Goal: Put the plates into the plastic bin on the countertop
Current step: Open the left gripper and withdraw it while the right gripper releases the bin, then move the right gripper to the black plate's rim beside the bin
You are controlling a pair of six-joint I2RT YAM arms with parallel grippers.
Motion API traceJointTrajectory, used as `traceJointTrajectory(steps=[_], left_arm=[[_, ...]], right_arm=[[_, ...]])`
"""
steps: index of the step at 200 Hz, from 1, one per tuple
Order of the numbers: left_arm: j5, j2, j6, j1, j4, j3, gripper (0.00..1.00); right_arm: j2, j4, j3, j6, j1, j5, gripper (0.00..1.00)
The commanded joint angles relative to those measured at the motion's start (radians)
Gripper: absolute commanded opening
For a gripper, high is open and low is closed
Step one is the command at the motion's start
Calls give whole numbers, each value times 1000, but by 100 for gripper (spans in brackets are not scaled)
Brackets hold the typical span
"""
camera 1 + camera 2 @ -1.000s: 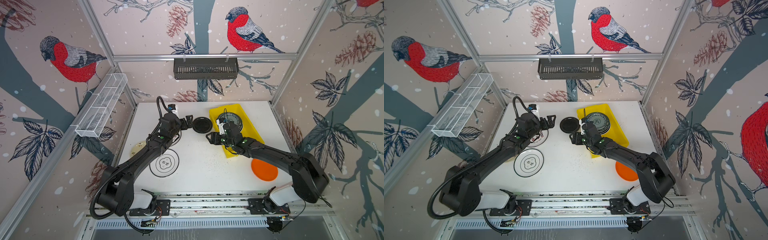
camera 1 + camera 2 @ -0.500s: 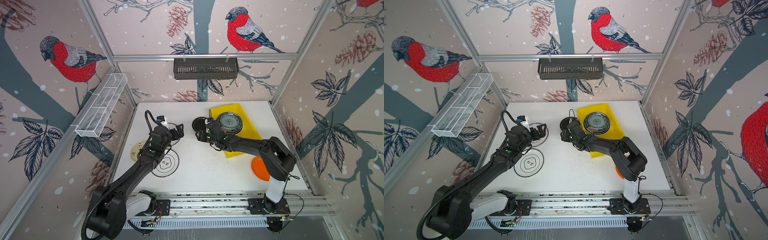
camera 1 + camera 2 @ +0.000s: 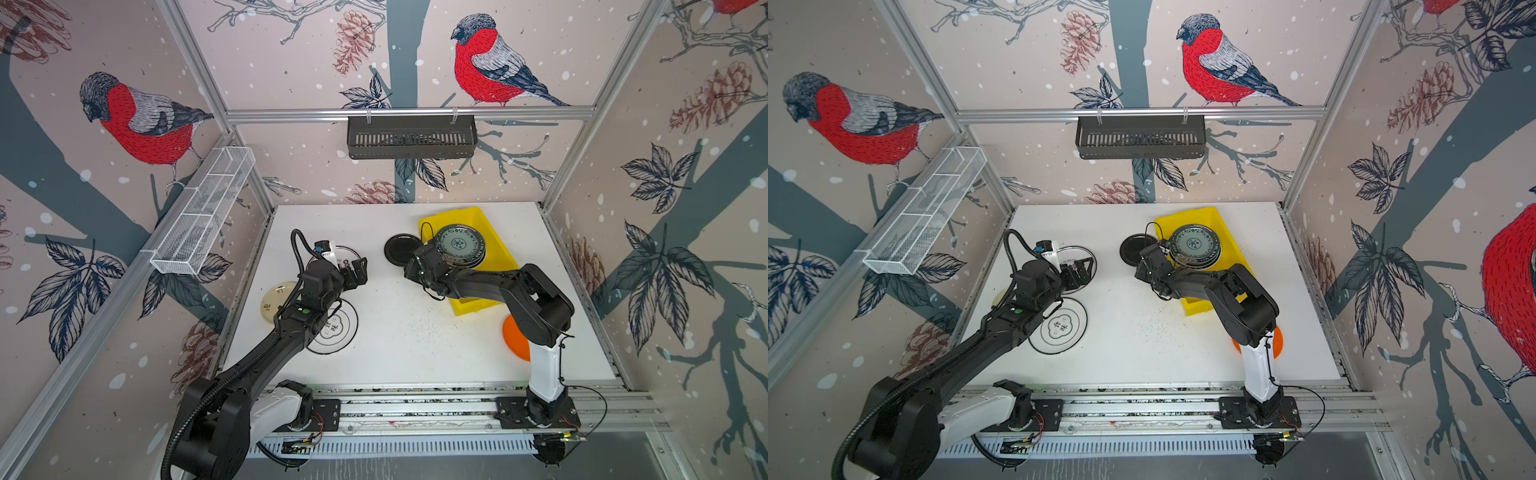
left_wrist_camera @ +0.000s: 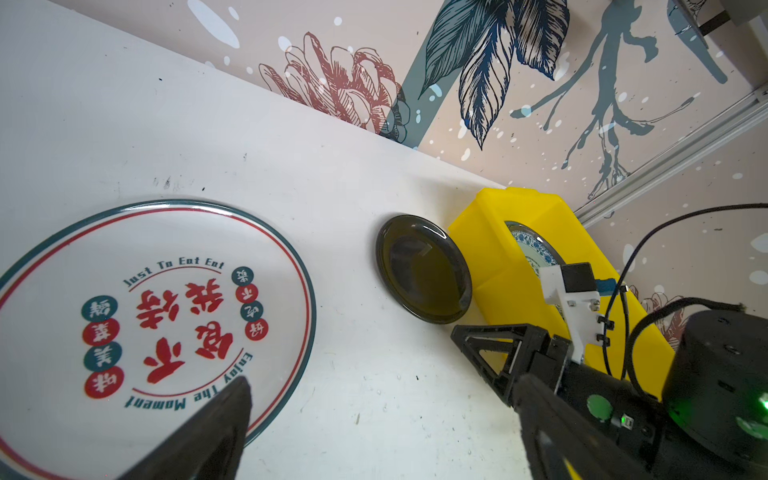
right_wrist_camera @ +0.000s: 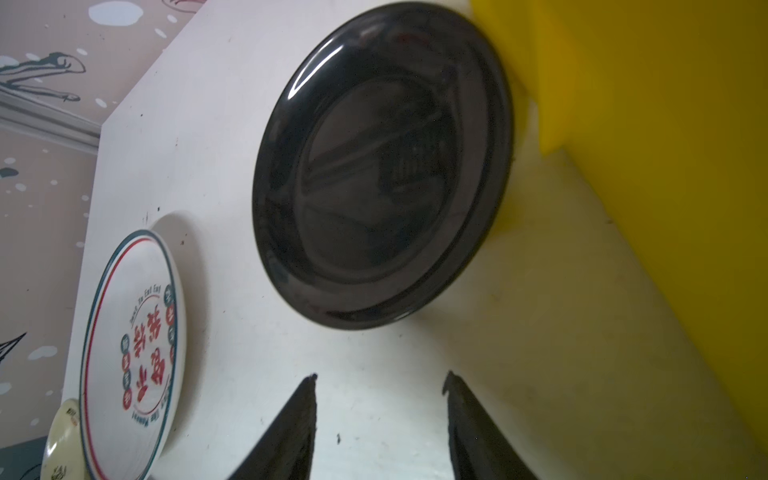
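Note:
A black plate (image 3: 401,248) (image 5: 382,166) lies on the countertop (image 3: 407,345), touching the left wall of the yellow plastic bin (image 3: 496,230) (image 5: 644,124). A stack of teal-patterned plates (image 3: 459,245) sits inside the bin. My right gripper (image 3: 410,272) (image 5: 380,378) is open and empty, low over bare table just short of the black plate. My left gripper (image 3: 357,270) (image 4: 382,386) is wide open beside a white plate with a lettered middle (image 4: 158,307), one finger over its edge. Other plates lie flat: a black-rimmed white one (image 3: 336,328), a cream one (image 3: 276,299) and an orange one (image 3: 513,336).
A black slatted basket (image 3: 411,137) hangs on the back wall and a white wire mesh basket (image 3: 203,212) on the left wall. Aluminium rails (image 3: 415,405) frame the table. My right arm's elbow (image 3: 536,307) folds over the bin's near end and the orange plate.
My right gripper swung left from the bin's edge to the black plate, its jaws narrowing. My left gripper drew back from the black plate toward the lettered plate, still wide open.

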Motion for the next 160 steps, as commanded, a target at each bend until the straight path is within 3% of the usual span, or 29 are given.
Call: traceJointTrajectory(steps=[1,63,98,160], left_arm=[[7,-16,-5,1,62,-15,98],[12,-43,12,0,51,-23,98],[15,-38,5,1,61,-38,98],[10,-51,17,0,48,-36,98]], right_arm=[[5,55,-10,24,-19,28,50],[29,119,-7,17,-66,19,46],[58,130,5,15,-86,7,32],[111,90,77,-13,-88,35,32]])
